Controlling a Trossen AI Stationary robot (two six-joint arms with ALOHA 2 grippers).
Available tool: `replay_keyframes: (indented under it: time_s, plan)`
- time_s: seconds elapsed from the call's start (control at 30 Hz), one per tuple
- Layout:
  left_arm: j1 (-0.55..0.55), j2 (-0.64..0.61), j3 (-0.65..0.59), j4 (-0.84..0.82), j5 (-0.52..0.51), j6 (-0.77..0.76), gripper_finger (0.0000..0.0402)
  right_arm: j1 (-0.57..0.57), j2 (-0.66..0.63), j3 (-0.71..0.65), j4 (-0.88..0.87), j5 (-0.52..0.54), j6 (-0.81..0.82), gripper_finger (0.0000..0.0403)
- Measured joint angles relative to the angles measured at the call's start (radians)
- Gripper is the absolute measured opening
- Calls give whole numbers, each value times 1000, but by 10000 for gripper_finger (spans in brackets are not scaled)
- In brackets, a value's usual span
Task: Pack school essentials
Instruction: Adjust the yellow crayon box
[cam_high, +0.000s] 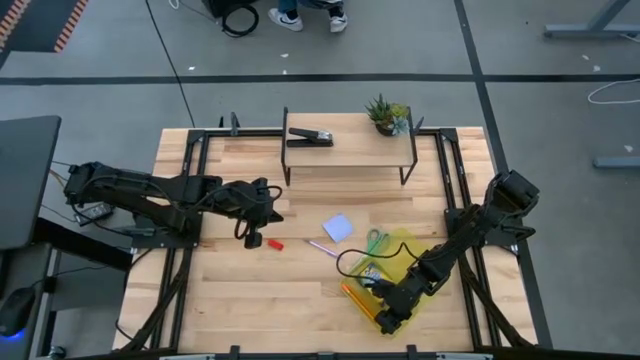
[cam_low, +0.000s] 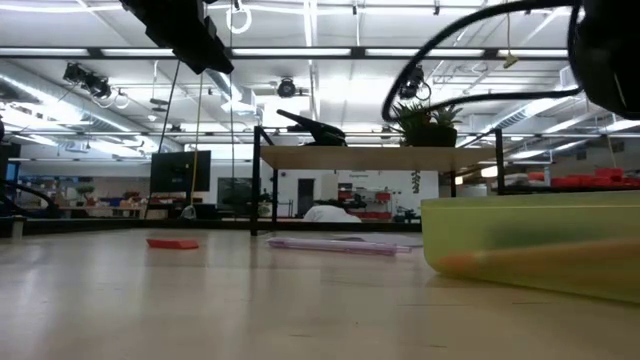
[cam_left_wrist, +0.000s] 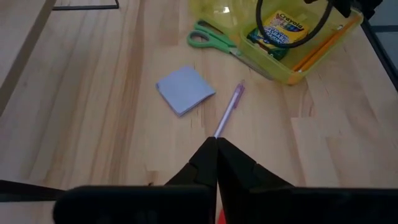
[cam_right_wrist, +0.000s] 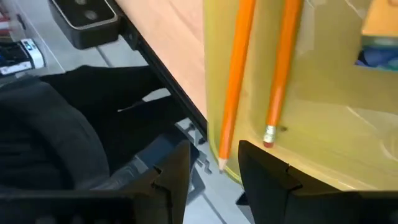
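Pencils (cam_right_wrist: 239, 81), orange, lie in the yellow case (cam_high: 400, 262) near the tabletop's right front corner; right end effector (cam_right_wrist: 214, 165) spread beside them. Left end effector (cam_left_wrist: 216, 163), pressed together, should descend squarely over the red piece (cam_high: 274, 244).

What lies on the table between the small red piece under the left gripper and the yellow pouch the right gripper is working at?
In the high view, the pink pencil lies on the stretch between the red piece and the yellow pouch, with the blue notepad just beyond it. Otherwise bare wood.
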Motion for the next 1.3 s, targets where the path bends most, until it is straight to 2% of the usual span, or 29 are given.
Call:
replay_keyframes:
  time_s: [0.3,0.6,0.77,0.97,1.3]
  plan:
    - [0,0,0,0,0,-3,21,8,0,-11,5,4,4,142]
    - [0,0,0,0,-7,0,8,13,0,-11,-29,32,-25,142]
    - [0,0,0,0,-7,1,13,13,0,-11,-51,51,-25,142]
    - [0,0,0,0,-11,3,23,14,-1,-9,6,24,-17,142]
    - [0,0,1,-1,-23,3,9,14,-1,-10,-65,12,6,142]
